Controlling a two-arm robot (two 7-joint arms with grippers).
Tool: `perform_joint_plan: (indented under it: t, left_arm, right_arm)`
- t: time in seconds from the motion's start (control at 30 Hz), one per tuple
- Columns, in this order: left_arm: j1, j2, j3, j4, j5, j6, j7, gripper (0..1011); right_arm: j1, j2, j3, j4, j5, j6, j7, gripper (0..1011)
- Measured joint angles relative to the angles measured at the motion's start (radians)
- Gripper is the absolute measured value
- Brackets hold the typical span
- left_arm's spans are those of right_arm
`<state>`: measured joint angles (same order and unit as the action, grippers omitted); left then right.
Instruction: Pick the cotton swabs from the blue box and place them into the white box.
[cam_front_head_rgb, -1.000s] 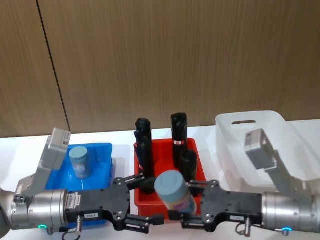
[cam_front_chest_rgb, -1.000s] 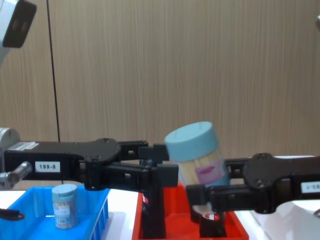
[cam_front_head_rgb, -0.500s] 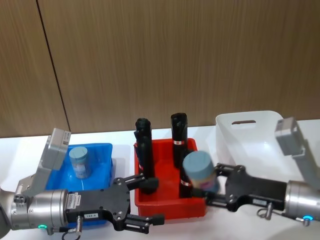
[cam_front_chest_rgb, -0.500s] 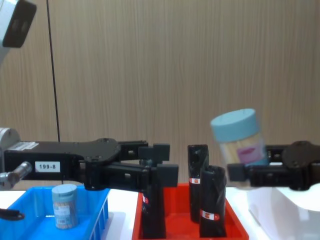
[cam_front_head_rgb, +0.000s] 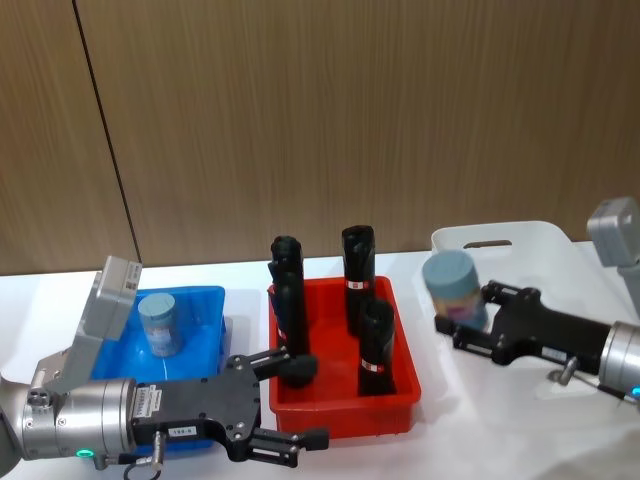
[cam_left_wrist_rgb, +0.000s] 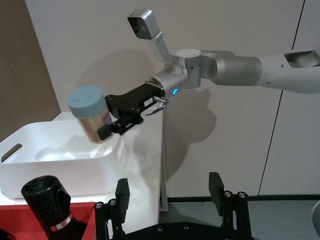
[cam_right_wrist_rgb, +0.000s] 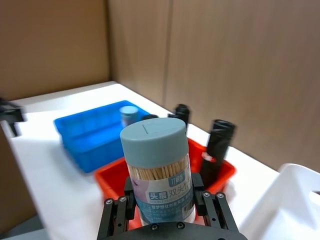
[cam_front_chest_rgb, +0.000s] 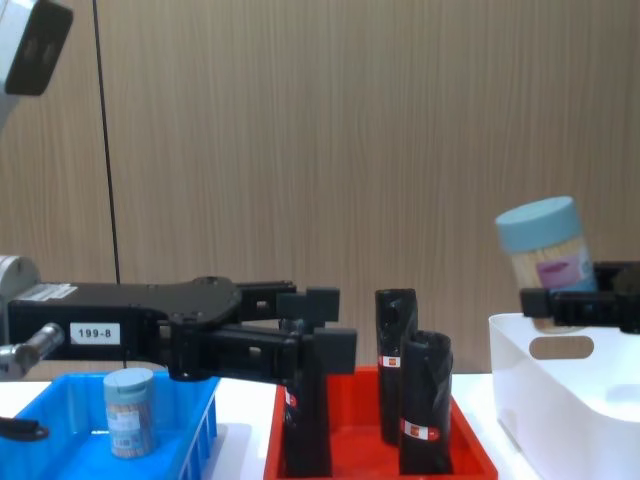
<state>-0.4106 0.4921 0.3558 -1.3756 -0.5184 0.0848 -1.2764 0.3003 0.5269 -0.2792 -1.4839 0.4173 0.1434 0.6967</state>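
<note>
the right gripper (cam_front_head_rgb: 466, 310) is clamping its fingers on one jar of cotton swabs (cam_front_head_rgb: 450, 283), gripping it low on the clear body so that the pale grey-blue lid is standing above the fingers; in the right wrist view the swab sticks and the pink-purple label are showing between the black fingers; the jar is hanging in the air over the left rim of the white box (cam_front_head_rgb: 500, 235), and in the chest view its bottom is overlapping that rim and it is leaning a little; the right arm is reaching in from the right edge of the head view, across the white box.

a second jar of cotton swabs (cam_front_head_rgb: 159, 323) is standing upright inside the blue box (cam_front_head_rgb: 205, 293), on the left of the white table (cam_front_head_rgb: 450, 430).

the left gripper (cam_front_head_rgb: 285, 400) is hovering with its fingers spread wide apart, reaching across in front of the blue box toward the front left corner of the red tray (cam_front_head_rgb: 340, 415); in the chest view it is passing in front of one of the black cylinders.

the red tray is lying between the blue box and the white box; black wrapped cylinders with red-white tags (cam_front_head_rgb: 357, 265) are standing upright in it.
</note>
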Motion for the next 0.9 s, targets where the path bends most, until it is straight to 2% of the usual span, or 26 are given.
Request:
perform_joint_plan:
  t: [0.43,0.73,0.9]
  left_arm:
    - [0.000,0.000,0.000,0.000,0.000,0.000,0.000,1003]
    - [0.000,0.000,0.000,0.000,0.000,0.000,0.000,1003]
    - [0.000,0.000,0.000,0.000,0.000,0.000,0.000,1003]
  right_arm:
    - [0.071,-0.022,0.013,0.124,-0.043,0.002,-0.126,650]
    - [0.144,-0.055,0.014,0.269,-0.090,0.000,-0.227,650]
    - [0.183,-0.072,0.010,0.350,-0.116,-0.013,-0.264,650]
